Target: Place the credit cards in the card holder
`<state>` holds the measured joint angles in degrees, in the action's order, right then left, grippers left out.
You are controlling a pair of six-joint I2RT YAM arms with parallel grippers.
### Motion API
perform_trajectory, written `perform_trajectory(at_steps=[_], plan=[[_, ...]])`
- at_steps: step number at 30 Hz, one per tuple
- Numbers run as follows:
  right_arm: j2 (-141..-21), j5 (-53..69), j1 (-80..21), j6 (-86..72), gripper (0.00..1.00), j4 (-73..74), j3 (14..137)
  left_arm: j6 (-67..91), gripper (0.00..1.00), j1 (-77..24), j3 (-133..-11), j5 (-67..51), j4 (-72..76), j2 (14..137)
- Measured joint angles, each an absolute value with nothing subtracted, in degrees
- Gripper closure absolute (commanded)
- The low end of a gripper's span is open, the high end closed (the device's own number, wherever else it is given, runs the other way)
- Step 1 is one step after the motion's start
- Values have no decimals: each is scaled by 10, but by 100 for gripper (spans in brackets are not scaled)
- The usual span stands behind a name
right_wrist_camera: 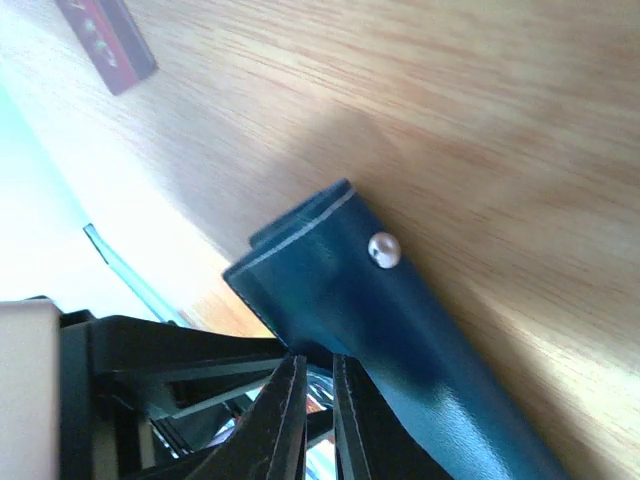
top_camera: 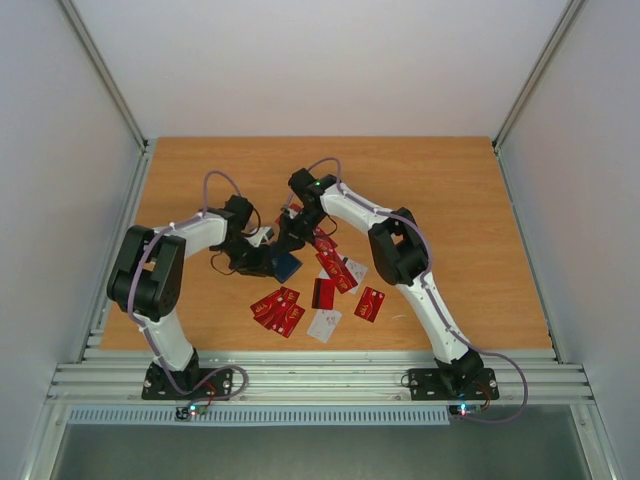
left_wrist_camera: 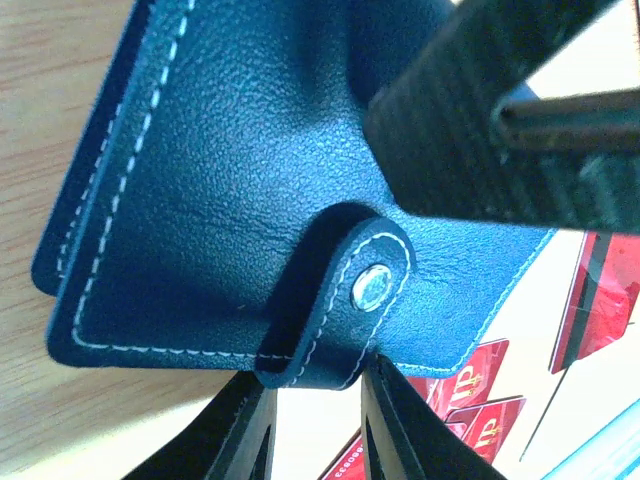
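The card holder [top_camera: 283,265] sits left of counter [top_camera: 460,200] centre, with the left gripper [left_wrist_camera: 310,420] clamped on its snap strap [left_wrist_camera: 330,300]. The right gripper [right_wrist_camera: 315,400], jaws almost together, is at the holder's one-o'clock edge; grip unconfirmed. The credit cards [top_camera: 290,312] lie at five o'clock, with the right arm nearer.

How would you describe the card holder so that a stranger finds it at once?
On the wooden table, look just left of centre, where both arms' jaws meet. The card holder is there: the only dark navy wallet, with pale stitching and a snap, among flat red and white cards.
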<state>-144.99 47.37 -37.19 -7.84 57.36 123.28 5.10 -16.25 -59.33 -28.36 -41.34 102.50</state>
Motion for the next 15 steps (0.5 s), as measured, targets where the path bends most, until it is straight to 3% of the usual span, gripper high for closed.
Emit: perform_trajectory(at_steps=[15], plan=[[-1429, 489, -371, -101, 94, 531, 1195, 46, 74, -165, -592, -289, -414, 1025]])
